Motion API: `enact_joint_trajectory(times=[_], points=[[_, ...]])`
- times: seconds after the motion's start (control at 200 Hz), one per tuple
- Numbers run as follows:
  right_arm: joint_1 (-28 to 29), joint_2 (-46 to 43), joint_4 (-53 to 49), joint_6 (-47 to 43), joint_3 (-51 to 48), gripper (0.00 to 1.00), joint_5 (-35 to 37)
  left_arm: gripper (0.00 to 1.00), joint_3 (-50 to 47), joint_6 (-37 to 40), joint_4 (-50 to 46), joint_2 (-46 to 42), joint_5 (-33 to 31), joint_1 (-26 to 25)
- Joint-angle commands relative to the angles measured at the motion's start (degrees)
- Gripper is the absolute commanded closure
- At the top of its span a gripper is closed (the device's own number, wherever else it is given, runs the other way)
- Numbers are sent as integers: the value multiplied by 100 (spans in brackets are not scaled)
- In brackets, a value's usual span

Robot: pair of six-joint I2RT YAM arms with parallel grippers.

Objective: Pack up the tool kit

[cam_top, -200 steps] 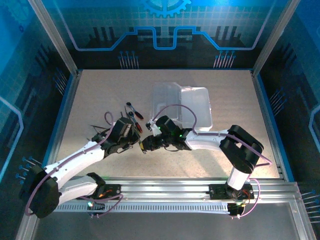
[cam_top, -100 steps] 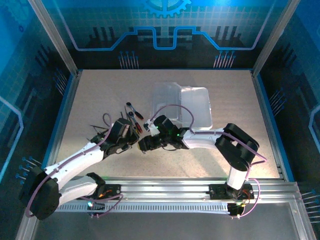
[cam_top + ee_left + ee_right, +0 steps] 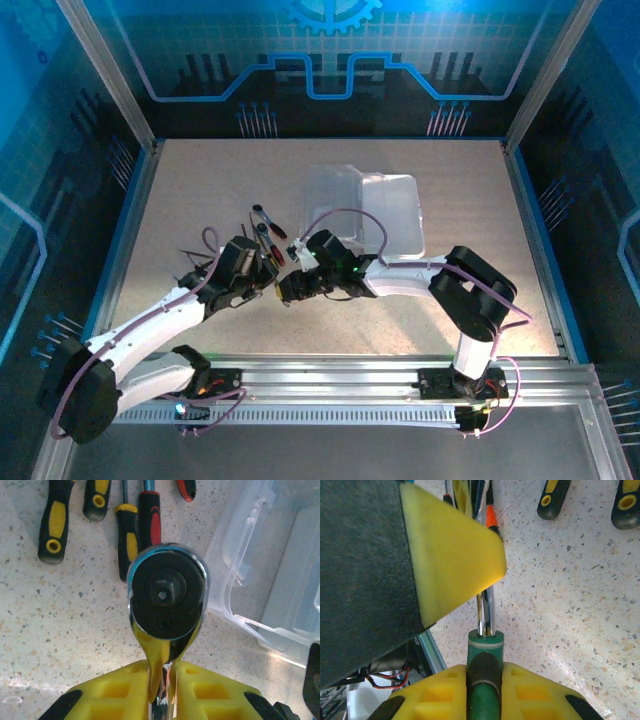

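**Ratchet wrench** (image 3: 166, 592) — chrome, green handle (image 3: 485, 647); held between the two grippers over the table (image 3: 200, 190), left of centre.
Right gripper (image 3: 484, 674): yellow pads clamped on the green handle.
Left gripper (image 3: 162, 692): pads flank the chrome shaft; gripping or merely alongside, cannot tell.
Other tools — red- and yellow-handled, lying loose beside the clear plastic case (image 3: 385, 215), which lies open.

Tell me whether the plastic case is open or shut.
Open. The case lies spread on the table, its two clear halves flat side by side rather than folded together.
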Motion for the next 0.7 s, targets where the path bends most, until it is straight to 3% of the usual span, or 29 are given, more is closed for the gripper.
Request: enact_joint_trajectory(times=[0.0, 0.11, 0.22, 0.445, 0.695], points=[[5, -189, -96, -307, 60, 86, -56, 51, 149, 241, 226, -268, 188, 44], [-50, -406, -515, -523, 72, 86, 170, 23, 314, 607, -128, -766, 57, 68], [-110, -501, -848, -663, 279, 87, 156, 8, 570, 985, -702, -1228, -159, 253], [-281, -881, -1717, -769, 771, 87, 447, 2, 890, 1251, -1627, -1658, -102, 1022], [-971, -1411, -3121, -1128, 1734, 87, 795, 1, 830, 1412, -1767, -1715, 252, 1248]])
